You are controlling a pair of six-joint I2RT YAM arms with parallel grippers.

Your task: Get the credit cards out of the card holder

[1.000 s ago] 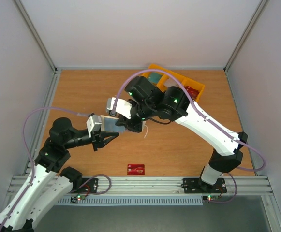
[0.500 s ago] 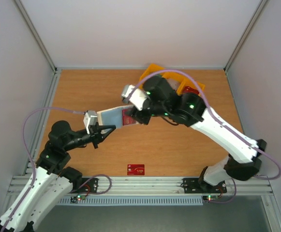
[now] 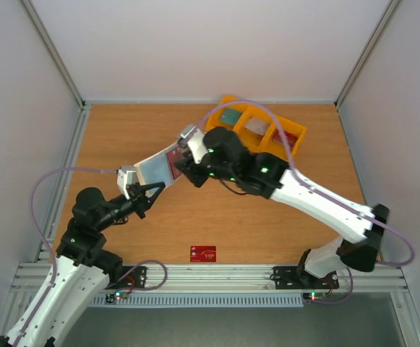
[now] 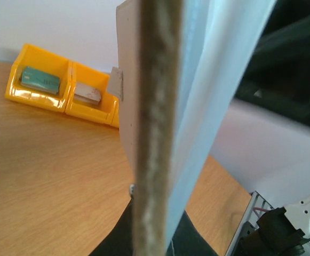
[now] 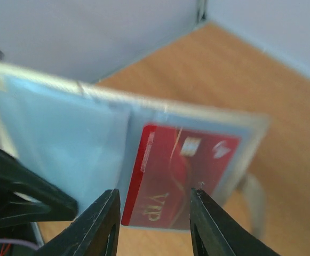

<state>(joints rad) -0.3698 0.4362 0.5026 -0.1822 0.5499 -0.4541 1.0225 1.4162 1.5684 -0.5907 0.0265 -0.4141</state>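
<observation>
The table (image 3: 116, 137) shows bare wood from 9 to 12 o'clock in the top view, and the two arms cover much of its middle. The right arm (image 3: 318, 202) reaches in from 5 o'clock toward the centre and hides part of the bin (image 4: 42, 101), which sits at 1 o'clock by the far edge. The left wrist view shows two of its compartments plainly, one with a teal thing and the next with a pale one, both too small to name. The rest of the bin is cut off there behind the holder. The left arm (image 3: 87, 217) comes up from 7 o'clock.

The holder (image 3: 152, 168) is held in the air between the arms, at 10 o'clock of centre, spread out with its pale blue inside up. The left wrist sees it only edge-on and blurred, with the snap tab (image 4: 116, 84) sticking out at 9 o'clock. A red card (image 5: 176, 176) sits in its far half, the lettering blurred; whether it lies under a clear pocket or on top cannot be told. A loose card (image 3: 203, 253) lies on the table at 6 o'clock, well apart from both arms.

The left pincer (image 3: 150, 191) is clamped tight on the holder's near end. The right pincer (image 5: 153, 194) has its fingers partway apart, one on each side of the red card's lower end; whether they touch it cannot be told
</observation>
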